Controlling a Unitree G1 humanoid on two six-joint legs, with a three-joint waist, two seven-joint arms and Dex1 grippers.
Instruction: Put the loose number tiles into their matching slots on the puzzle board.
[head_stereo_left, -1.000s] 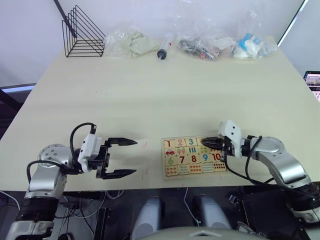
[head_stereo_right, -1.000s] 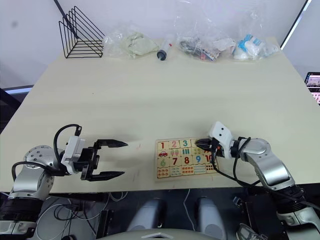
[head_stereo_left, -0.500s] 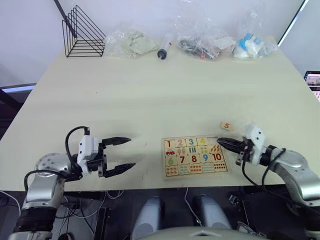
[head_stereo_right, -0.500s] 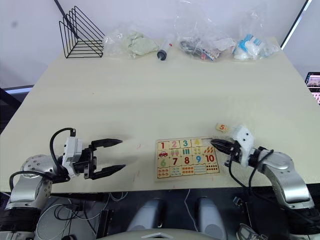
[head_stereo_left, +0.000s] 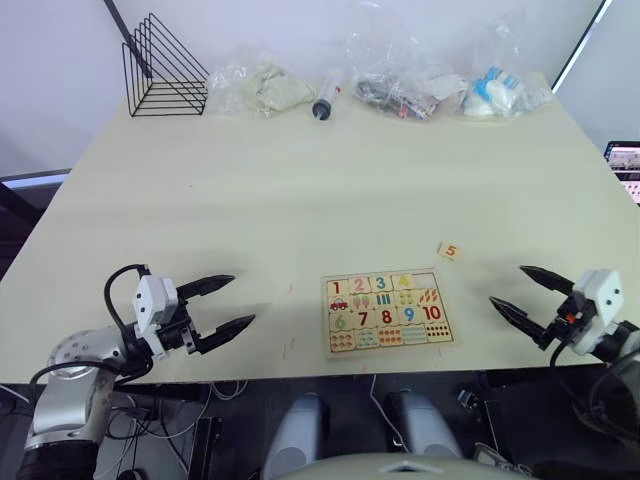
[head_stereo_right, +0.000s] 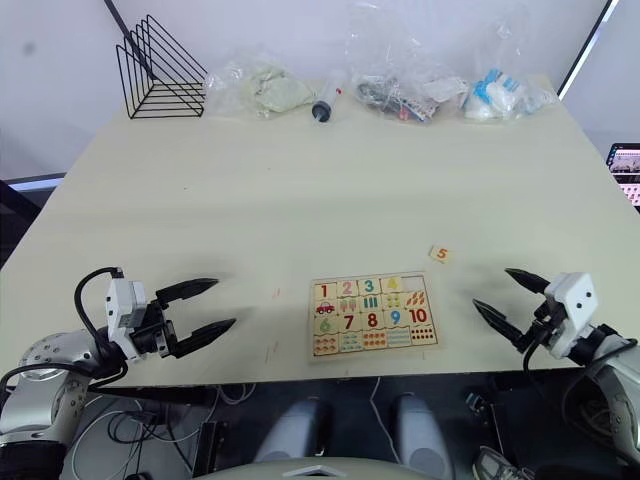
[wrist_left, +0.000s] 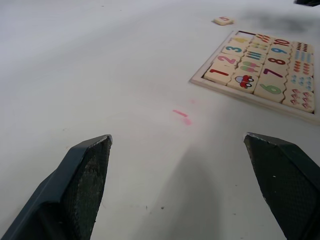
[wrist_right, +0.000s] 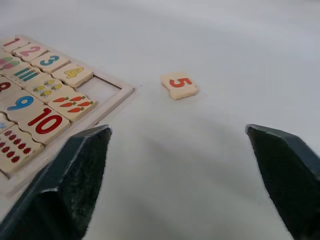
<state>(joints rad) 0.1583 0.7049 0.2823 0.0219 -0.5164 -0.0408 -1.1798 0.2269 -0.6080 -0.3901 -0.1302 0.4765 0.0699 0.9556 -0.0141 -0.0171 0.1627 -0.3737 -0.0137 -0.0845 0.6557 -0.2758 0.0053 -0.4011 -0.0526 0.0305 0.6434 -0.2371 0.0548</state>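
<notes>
The puzzle board (wrist_right: 127, 91) lies near the table's front edge, between my two grippers. Tiles 1 to 4 fill its top row, and the slot (wrist_right: 102, 86) at that row's right end is bare. One loose number tile, a red 5 (head_stereo_left: 448, 250), lies flat on the table just beyond the board's far right corner. My right gripper (head_stereo_left: 507, 285) stands open and holds nothing, to the right of the board and nearer than the tile. My left gripper (head_stereo_left: 222, 303) is open too, well left of the board.
A black wire rack (head_stereo_left: 165, 65), several clear plastic bags (head_stereo_left: 405, 80) and a syringe (head_stereo_left: 328, 95) line the table's far edge. Both grippers hover close to the table's front edge. Faint pink marks (wrist_left: 182, 116) dot the table left of the board.
My right gripper has left the board's top right corner, drawn back to the right and opened. The 5 tile now lies on the table beyond the board. My left arm has pulled back left.
</notes>
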